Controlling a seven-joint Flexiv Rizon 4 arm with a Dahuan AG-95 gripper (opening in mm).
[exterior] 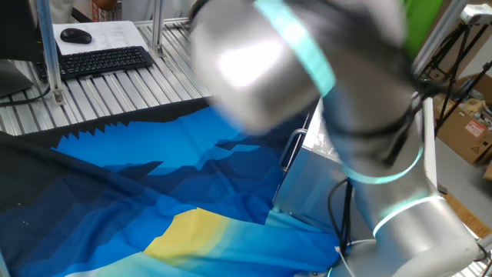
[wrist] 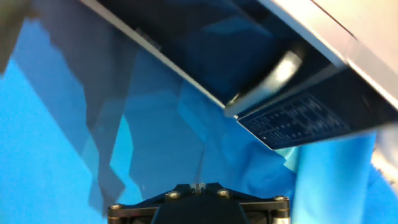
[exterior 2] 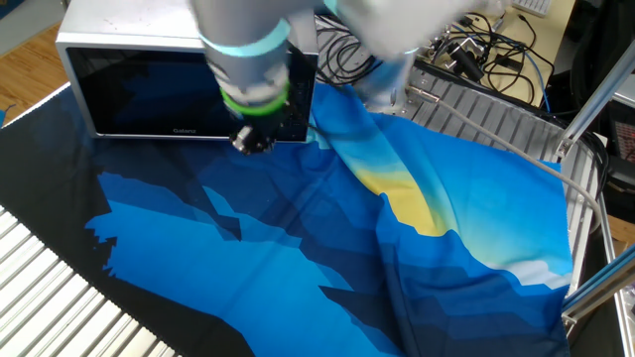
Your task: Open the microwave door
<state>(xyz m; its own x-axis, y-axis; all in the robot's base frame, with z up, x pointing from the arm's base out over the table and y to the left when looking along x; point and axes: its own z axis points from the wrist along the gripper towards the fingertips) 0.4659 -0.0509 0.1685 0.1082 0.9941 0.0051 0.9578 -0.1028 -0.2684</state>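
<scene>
Silver brushed casing marks the microwave (exterior 2: 149, 30) at the upper left of the other fixed view; the microwave door (exterior 2: 159, 94), dark glass, appears closed flush. The gripper (exterior 2: 253, 141) hangs just before the door's right edge, pointing steeply down, fingers clenched on nothing visible. In the hand view the handle (wrist: 267, 78) lies upper right, ungrasped. Judgement: approach stage only. Next move calls for reopening the fingers and aligning them on the handle.

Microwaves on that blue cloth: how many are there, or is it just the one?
1. The microwave stands at the far edge of the blue cloth, its dark glass door facing the cloth. The arm covers part of its front, so something small behind could be hidden.
</scene>
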